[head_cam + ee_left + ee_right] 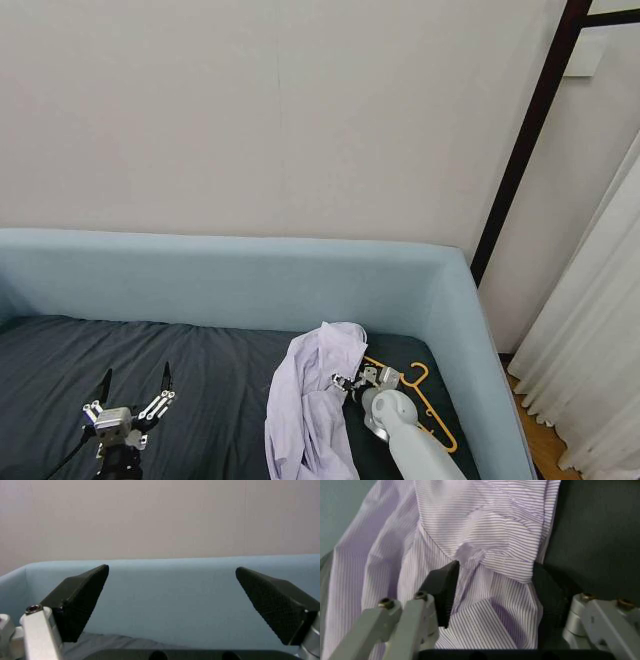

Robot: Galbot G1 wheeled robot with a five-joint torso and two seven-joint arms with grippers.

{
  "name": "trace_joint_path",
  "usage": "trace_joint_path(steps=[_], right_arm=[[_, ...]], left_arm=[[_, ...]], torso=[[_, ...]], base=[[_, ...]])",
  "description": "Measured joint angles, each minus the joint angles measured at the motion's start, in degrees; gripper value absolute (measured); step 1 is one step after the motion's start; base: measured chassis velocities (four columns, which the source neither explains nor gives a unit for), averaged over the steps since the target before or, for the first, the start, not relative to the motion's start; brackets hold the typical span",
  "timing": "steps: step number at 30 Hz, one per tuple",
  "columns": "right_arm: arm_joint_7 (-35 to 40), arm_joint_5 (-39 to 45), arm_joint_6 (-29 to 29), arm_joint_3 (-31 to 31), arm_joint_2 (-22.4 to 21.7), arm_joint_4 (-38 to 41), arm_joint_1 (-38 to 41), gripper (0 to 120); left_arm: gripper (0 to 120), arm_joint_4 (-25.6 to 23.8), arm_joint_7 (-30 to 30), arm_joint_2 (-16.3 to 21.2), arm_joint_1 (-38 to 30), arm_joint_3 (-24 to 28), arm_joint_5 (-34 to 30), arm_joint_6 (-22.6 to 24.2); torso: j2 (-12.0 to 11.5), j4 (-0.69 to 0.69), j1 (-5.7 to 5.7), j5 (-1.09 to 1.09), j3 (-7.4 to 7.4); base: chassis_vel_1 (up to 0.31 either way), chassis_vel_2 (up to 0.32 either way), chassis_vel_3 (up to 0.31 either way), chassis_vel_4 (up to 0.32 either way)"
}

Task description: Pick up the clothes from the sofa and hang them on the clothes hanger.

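– At the right end of the sofa [220, 285], that's where I have the right gripper [347, 381]: down on the purple striped shirt [315, 405], which lies crumpled on the dark seat cushion [200, 370]

– Have you got hold of it?

– Not that I'd swear to. In the right wrist view the right gripper [495, 573] has its jaws part open, one pad on each side of a bunched fold of the shirt [485, 528]. Cloth sits between them, but I judge they haven't closed on it

– And the hanger?

– The orange hanger [425, 400] lies flat on the cushion just beside the shirt, near the armrest [455, 310]. One end seems to run under the shirt's edge; I can't be sure. My right arm crosses over part of it

– What about your other arm?

– The left gripper [136, 385] hovers over the cushion, well apart from the shirt, jaws spread wide and holding nothing. Its wrist view looks between its pads [82, 600] at the sofa back

– So how far along are we?

– Early, I'd say. Nothing is lifted and nothing is hung. The grasp, the lift and getting the shirt onto the hanger are all left to do
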Motion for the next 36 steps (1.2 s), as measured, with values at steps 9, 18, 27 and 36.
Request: trace_joint_path(steps=[9, 18, 27, 36], right_arm=[[-0.4, -2.7, 1.5, 0.2, 0.2, -1.6, 0.0, 19], [-1.1, -4.0, 3.5, 0.2, 0.0, -1.8, -0.3, 0], [-3.7, -0.9, 11.4, -0.8, -1.4, 2.8, -1.8, 0], [-4.4, 8.7, 17.1, -5.8, -11.0, 25.2, -6.4, 0]], left_arm=[[100, -0.4, 0.0, 0.0, -0.5, 0.6, -0.9, -0.7], [100, 0.4, -0.1, 0.1, -1.0, 1.1, -0.7, -0.8], [100, 0.9, -0.1, 0.6, -1.4, 1.1, -1.0, -0.8], [100, 1.4, -0.3, 0.7, -2.0, 1.7, -1.4, -1.3]], torso=[[0.0, -0.02, 0.00, 0.01, 0.00], [0.0, -0.01, 0.00, 0.00, 0.00], [0.0, 0.00, 0.00, 0.01, 0.00], [0.0, -0.01, 0.00, 0.02, 0.00]], base=[[0.000, 0.000, 0.000, 0.000], [0.000, 0.000, 0.000, 0.000], [0.000, 0.000, 0.000, 0.000], [0.000, 0.000, 0.000, 0.000]])
